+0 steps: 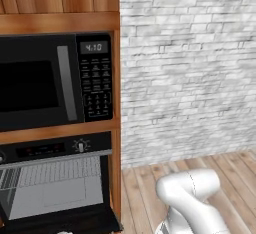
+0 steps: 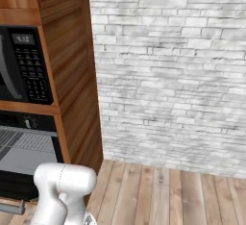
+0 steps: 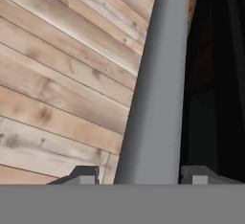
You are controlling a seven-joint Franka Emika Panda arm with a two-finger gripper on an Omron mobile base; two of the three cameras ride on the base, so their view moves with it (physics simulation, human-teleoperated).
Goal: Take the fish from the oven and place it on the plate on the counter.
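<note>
Black glass and brushed silver make up the oven point(image 1: 55, 188), set low in a warm wooden cabinet point(image 1: 116, 128). Its door point(image 1: 65, 223) hangs open and down, and pale wire racks point(image 1: 55, 170) cross the grey cavity under a control strip with two round knobs point(image 1: 81, 146). Above it sits a black microwave point(image 1: 55, 80) with a keypad and a lit clock. My claw point(image 3: 139, 177) stands spread, one dark fingertip point(image 3: 81, 174) on either side of the oven's long smooth silver bar handle point(image 3: 155, 89); I cannot tell whether the tips touch it. Past the handle lies the plank floor point(image 3: 57, 74), matte and grainy. A whitewashed brick wall point(image 1: 190, 68) rises on the right.
</note>
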